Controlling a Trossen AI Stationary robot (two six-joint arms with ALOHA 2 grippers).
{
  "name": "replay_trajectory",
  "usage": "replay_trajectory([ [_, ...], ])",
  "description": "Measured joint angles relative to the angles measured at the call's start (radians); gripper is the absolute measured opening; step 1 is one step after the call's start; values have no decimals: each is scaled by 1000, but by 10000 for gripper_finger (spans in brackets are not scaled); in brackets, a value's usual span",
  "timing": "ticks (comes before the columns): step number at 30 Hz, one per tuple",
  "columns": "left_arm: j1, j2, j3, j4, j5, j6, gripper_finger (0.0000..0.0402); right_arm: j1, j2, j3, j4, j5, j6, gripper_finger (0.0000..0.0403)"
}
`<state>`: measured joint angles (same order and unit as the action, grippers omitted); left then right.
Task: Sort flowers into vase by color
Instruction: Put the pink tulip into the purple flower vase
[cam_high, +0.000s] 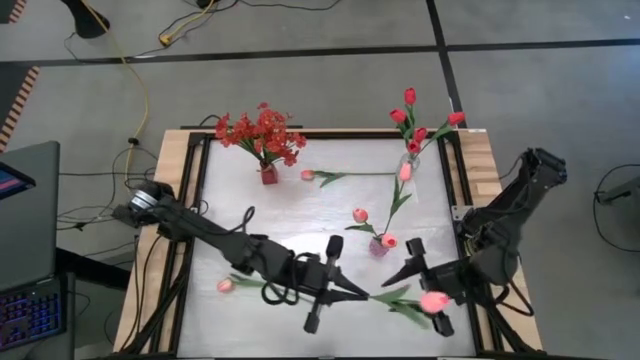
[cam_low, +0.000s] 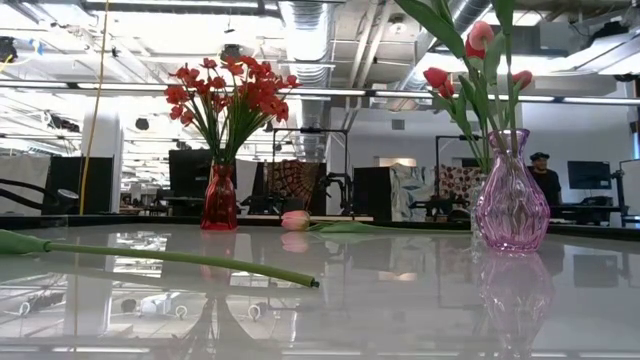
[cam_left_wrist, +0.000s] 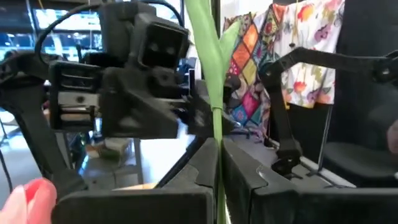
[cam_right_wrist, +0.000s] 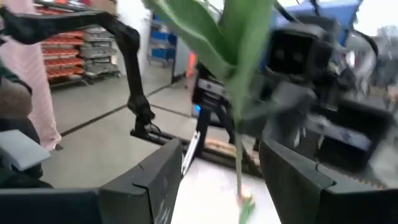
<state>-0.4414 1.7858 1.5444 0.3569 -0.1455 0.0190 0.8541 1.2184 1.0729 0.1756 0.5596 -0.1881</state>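
A pink tulip (cam_high: 435, 300) on a green leafy stem hangs above the table's near right part. My left gripper (cam_high: 362, 296) is shut on it. My right gripper (cam_high: 415, 300) is open opposite; its fingers stand on either side of the stem (cam_right_wrist: 239, 143) and touch nothing. A red vase (cam_high: 268, 175) with red sprays stands at the far left. A clear vase (cam_high: 408, 165) holds red tulips, and a purple vase (cam_high: 379, 245) holds pink ones. Two pink tulips lie flat on the table, one far (cam_high: 308, 175) and one near left (cam_high: 225, 285). My left gripper pinches the tulip's stem (cam_left_wrist: 217, 155) between its two shut fingers, near the end away from the bloom. The fingers come level from the table's left. The tulip is lifted clear of the table, its stem running on toward my right gripper.
The table's wooden rim (cam_high: 175, 200) frames a glossy white top. In the low view the red vase (cam_low: 220, 200) stands far back and the purple vase (cam_low: 510, 195) nearer, with a loose stem (cam_low: 160, 257) lying in front. A laptop (cam_high: 25, 250) sits off the table's left.
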Motion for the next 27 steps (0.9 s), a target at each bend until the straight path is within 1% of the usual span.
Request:
replay_trajectory([
  [2,4,10,20,-4,0,12,0,2,16,0,46,-27,-67,239],
  [5,10,12,33,2,4,14,0,3,36,0,92,-35,-162,239],
  [8,15,12,33,3,10,10,0,-2,47,0,137,-33,-206,239],
  [11,16,13,33,9,52,9,0,-19,46,0,152,-31,-210,239],
  [14,15,13,33,18,59,15,0,-31,46,0,153,-31,-213,239],
  [22,27,16,33,16,58,9,0,-73,46,0,191,-36,-219,239],
  [27,33,16,33,9,14,4,0,-72,46,1,216,-40,-243,229],
])
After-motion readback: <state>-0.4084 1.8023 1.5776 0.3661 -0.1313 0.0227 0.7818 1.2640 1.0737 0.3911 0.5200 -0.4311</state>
